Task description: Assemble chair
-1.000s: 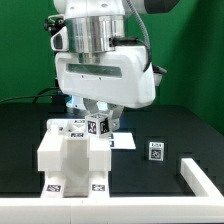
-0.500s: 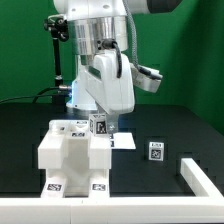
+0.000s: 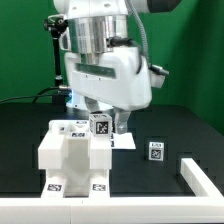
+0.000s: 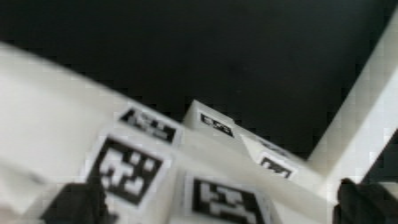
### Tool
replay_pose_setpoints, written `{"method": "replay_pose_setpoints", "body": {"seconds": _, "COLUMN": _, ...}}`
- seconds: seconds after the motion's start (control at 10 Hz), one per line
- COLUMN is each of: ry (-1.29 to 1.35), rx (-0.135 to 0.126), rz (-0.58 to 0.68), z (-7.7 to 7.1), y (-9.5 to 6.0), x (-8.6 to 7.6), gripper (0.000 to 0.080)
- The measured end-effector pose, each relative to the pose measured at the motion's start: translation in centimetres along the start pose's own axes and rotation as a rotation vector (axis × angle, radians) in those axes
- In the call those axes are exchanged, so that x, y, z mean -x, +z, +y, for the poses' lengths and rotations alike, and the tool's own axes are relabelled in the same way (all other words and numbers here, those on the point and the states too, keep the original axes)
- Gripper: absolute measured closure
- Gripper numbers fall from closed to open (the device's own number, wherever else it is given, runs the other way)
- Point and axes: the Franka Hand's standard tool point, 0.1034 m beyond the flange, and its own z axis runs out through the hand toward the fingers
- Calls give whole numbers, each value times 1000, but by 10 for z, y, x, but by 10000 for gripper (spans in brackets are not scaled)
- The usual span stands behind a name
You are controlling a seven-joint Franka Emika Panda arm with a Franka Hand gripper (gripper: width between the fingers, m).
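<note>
**Jaws wide above the chair**

The gripper (image 3: 103,117) hangs spread wide and holds nothing, its fingers (image 4: 71,203) standing apart in the wrist view. Directly beneath sits the white chair (image 3: 74,155), tag markers facing up. A small tagged block (image 3: 155,151) lies apart, toward the exterior view's right.

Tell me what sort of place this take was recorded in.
Likely a robotics lab test bench: a black table before a green backdrop, with a white border rail and a tag-marked chair.

Black table (image 3: 170,125); white L-shaped border rail (image 3: 205,180) at exterior view's right front; green backdrop (image 3: 190,60); black cable (image 3: 25,97) behind.
</note>
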Motion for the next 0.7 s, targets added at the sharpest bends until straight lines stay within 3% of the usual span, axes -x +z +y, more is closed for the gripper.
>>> {"method": "replay_pose_setpoints", "body": {"seconds": 0.2, "ry": -317, "rx": 10, "rz": 16, "z": 1, "y": -4, "x": -4, "gripper": 151}}
{"method": "replay_pose_setpoints", "body": {"seconds": 0.3, "ry": -328, "rx": -7, "rz": 32, "z": 2, "y": -7, "x": -6, "gripper": 150}}
{"method": "replay_pose_setpoints", "body": {"seconds": 0.5, "ry": -495, "rx": -1, "rz": 33, "z": 4, "y": -5, "x": -6, "gripper": 150}}
{"method": "replay_pose_setpoints", "body": {"seconds": 0.7, "ry": -921, "rx": 46, "rz": 117, "z": -2, "y": 0, "x": -15, "gripper": 150}}
